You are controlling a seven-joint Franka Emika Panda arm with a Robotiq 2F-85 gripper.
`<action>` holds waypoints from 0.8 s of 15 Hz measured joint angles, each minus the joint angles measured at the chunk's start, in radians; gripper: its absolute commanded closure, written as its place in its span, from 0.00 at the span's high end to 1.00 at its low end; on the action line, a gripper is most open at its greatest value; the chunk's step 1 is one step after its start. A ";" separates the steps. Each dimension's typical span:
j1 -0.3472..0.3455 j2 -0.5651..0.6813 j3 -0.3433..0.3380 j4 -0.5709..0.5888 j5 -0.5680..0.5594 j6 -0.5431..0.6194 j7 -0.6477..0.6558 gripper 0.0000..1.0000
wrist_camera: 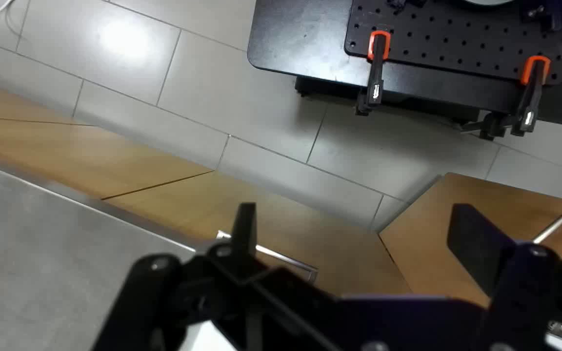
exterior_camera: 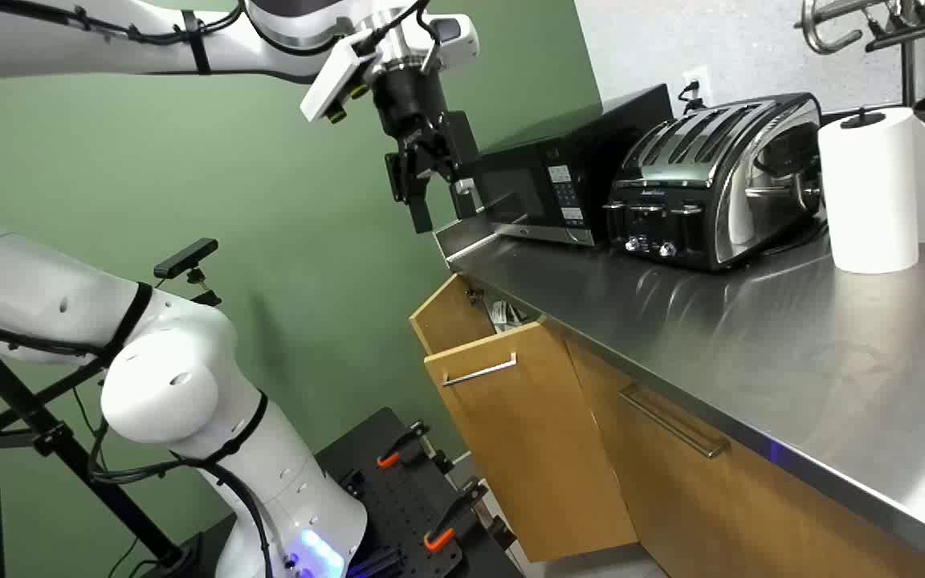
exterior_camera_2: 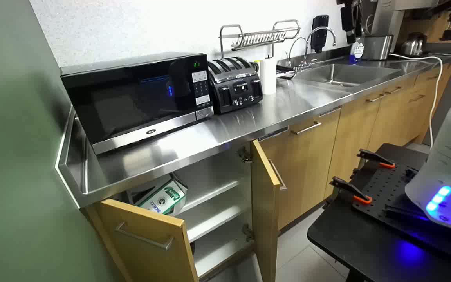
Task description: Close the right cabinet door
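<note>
The right cabinet door [exterior_camera: 527, 441] is a light-brown panel with a metal handle near its top, standing open. In an exterior view its paler edge [exterior_camera_2: 265, 168] juts out from the cabinet, showing the white shelves. In the wrist view the door [wrist_camera: 437, 234] lies at the lower right, its handle partly behind a finger. My gripper [exterior_camera: 442, 210] is open and empty, pointing down, higher than the door and countertop and apart from both. In the wrist view its fingers [wrist_camera: 354, 212] are spread wide over the door and the adjoining cabinet front.
The left cabinet door [exterior_camera_2: 143, 243] also stands open. A steel countertop [exterior_camera_2: 225, 129] with a microwave [exterior_camera: 535, 185], a toaster [exterior_camera: 703, 185] and a paper towel roll [exterior_camera: 868, 193] runs above. A black table [wrist_camera: 300, 44] with orange-tipped clamps stands opposite the cabinets.
</note>
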 measured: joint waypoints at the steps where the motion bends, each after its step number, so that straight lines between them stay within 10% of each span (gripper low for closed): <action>1: 0.000 0.000 0.000 0.000 0.000 0.000 0.000 1.00; 12: 0.001 0.046 -0.001 -0.075 0.122 0.049 0.087 1.00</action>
